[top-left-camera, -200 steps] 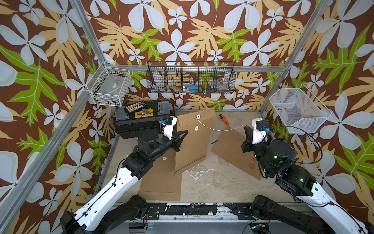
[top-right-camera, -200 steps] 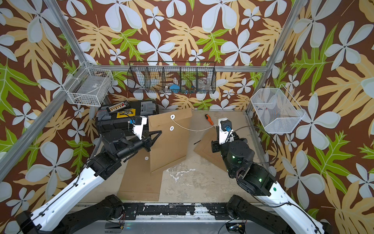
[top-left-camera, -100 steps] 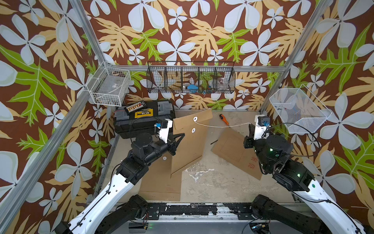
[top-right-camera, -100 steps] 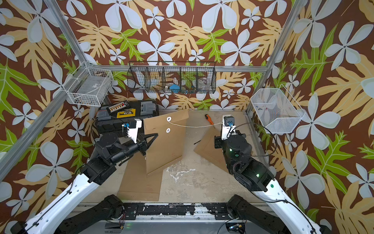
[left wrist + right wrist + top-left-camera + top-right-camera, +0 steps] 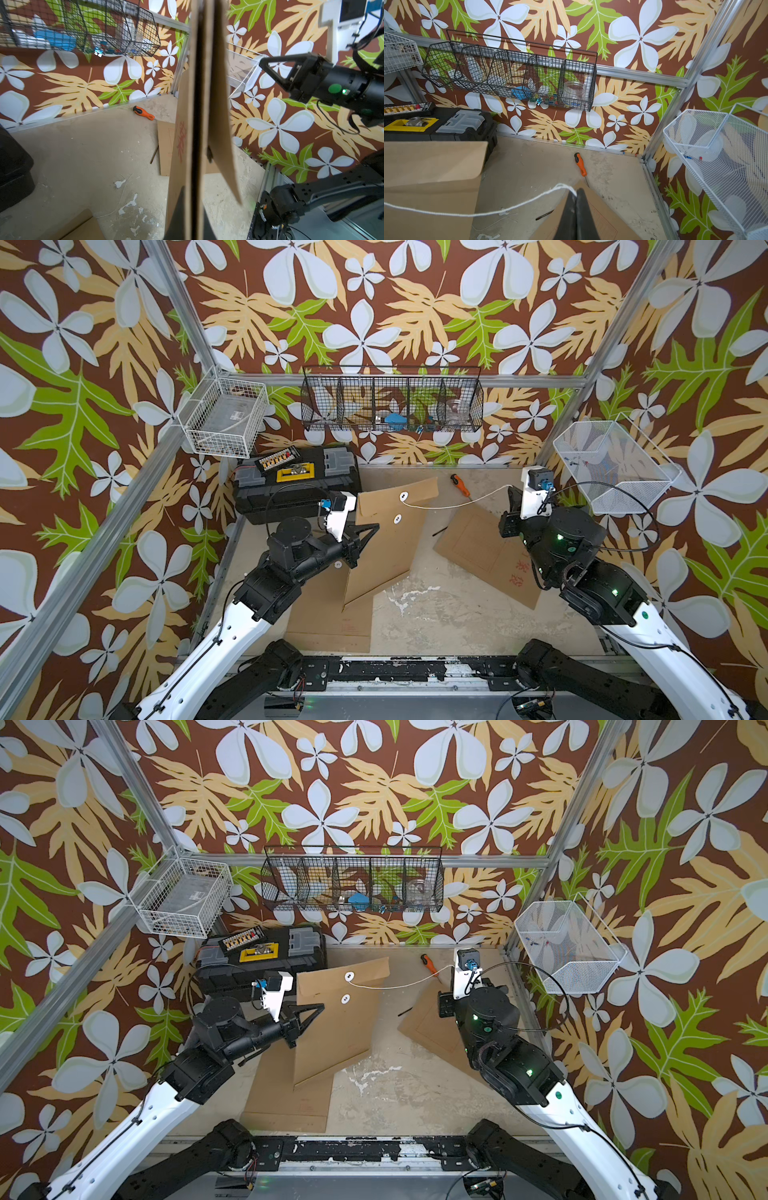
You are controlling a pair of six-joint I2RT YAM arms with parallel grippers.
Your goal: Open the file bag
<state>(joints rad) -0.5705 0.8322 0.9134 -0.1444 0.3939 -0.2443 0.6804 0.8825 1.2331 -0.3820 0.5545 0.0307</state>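
1. The file bag (image 5: 386, 556) stands almost upright over the middle of the worktop (image 5: 436, 614). Its lower corner is down near another brown bag (image 5: 332, 614) lying flat.
2. The left hand (image 5: 372, 531) is clamped on the bag's side edge. In the left wrist view the bag runs edge-on between the fingers.
3. The right hand (image 5: 576, 193) is closed on the end of the white string (image 5: 440, 506). The string runs in a slack curve from the upper button (image 5: 402, 496) on the flap (image 5: 411, 491).
4. Step in hand, as I judge it: the string looks clear of the lower button (image 5: 397, 519), so the tie is off and the flap comes next.
5. Next move: I should let go of the string or carry it aside, then get a finger under the flap edge and fold it back. The left hand must hold the bag steady, because thin card will bend if pulled hard.
6. Hard to make out:
   - I cannot tell whether a last turn sits behind the lower button.
   - The flap's underside and the bag's mouth are hidden.
   - The left fingertips are covered by card in the wrist view.
   - The bag's paper layers splay slightly there, and I cannot tell which layers they are.
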